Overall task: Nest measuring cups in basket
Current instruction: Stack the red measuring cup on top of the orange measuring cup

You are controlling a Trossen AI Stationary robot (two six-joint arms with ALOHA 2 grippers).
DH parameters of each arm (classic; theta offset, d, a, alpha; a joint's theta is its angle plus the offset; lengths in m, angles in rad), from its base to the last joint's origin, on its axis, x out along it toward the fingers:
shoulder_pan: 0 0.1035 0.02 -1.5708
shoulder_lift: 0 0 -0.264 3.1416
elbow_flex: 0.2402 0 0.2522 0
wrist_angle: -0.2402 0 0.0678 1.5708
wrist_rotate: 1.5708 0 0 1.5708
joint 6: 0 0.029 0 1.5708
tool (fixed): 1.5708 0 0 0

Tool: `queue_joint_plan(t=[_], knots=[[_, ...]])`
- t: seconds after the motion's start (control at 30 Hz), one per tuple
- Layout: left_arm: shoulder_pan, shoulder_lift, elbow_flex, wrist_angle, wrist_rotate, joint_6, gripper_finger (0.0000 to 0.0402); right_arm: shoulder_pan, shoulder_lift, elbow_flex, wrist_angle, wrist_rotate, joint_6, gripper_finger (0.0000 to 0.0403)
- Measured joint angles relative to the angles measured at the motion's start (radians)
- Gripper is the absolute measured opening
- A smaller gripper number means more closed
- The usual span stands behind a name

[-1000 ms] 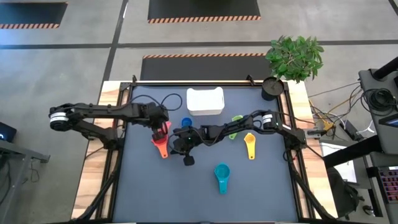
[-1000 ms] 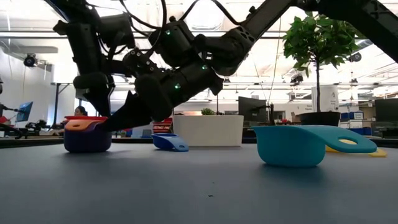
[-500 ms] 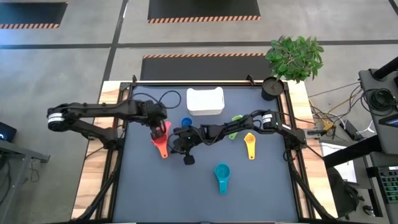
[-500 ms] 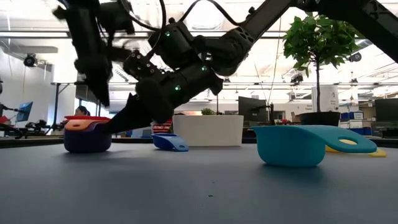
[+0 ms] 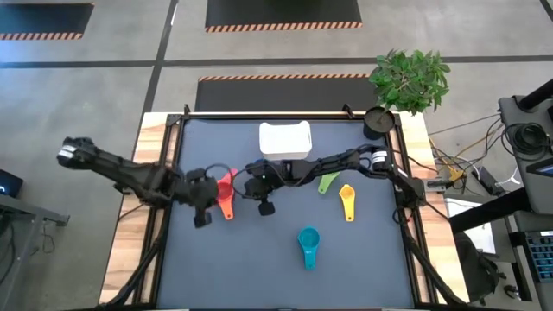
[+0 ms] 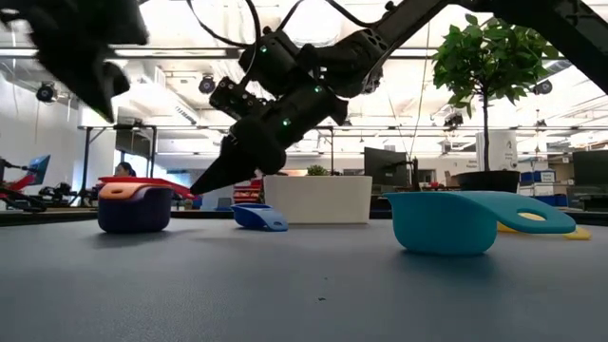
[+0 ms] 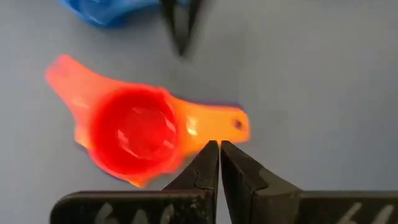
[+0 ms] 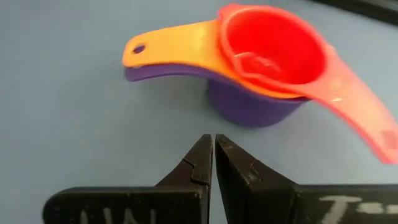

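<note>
A purple cup with an orange and a red cup nested in it (image 5: pixel 225 187) (image 6: pixel 133 204) (image 8: pixel 267 68) stands on its base on the dark mat. My left gripper (image 7: pixel 219 146) (image 5: pixel 204 195) is shut, raised off the mat just left of this stack. My right gripper (image 8: pixel 213 140) (image 6: pixel 197 188) is shut, its tip close to the stack's right side; I see a gap between them. The blue cup (image 6: pixel 258 217) (image 7: pixel 106 9) lies under my right arm. The teal (image 5: pixel 308 240), yellow (image 5: pixel 346 201) and green (image 5: pixel 328 181) cups lie apart. The white basket (image 5: pixel 285 140) stands near the far edge.
A plant in a black round pot stands at the far right corner. Cables loop by my grippers. Bare mat lies along the near edge on either side of the teal cup.
My left gripper has left its place over the stack, risen and drawn back toward the table's left and near edge. My right gripper has lifted a little and shifted toward the far edge, still pointing at the stack. The stack has stayed where it was.
</note>
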State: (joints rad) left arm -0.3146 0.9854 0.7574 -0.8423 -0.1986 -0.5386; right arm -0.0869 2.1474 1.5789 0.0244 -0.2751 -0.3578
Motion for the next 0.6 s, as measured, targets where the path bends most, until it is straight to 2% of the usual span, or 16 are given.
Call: queue_joint_plan(t=[0.13, 0.23, 0.4, 0.6], knots=[[-0.127, 0.041, -0.051, 0.017, -0.053, -0.138, 0.0000, -0.031, -0.019, 0.017, 0.007, 0.029, -0.008, 0.0009], [-0.179, 0.081, -0.085, 0.044, -0.103, -0.209, 0.0000, -0.058, -0.021, 0.052, 0.009, 0.067, -0.009, 0.0009], [-0.189, 0.147, -0.138, 0.193, -0.135, -0.231, 0.0000, -0.095, 0.013, 0.129, 0.009, 0.069, 0.003, 0.0009], [-0.189, 0.236, -0.148, 0.228, -0.134, -0.238, 0.0000, -0.120, 0.063, 0.197, 0.009, 0.068, 0.008, 0.0009]])
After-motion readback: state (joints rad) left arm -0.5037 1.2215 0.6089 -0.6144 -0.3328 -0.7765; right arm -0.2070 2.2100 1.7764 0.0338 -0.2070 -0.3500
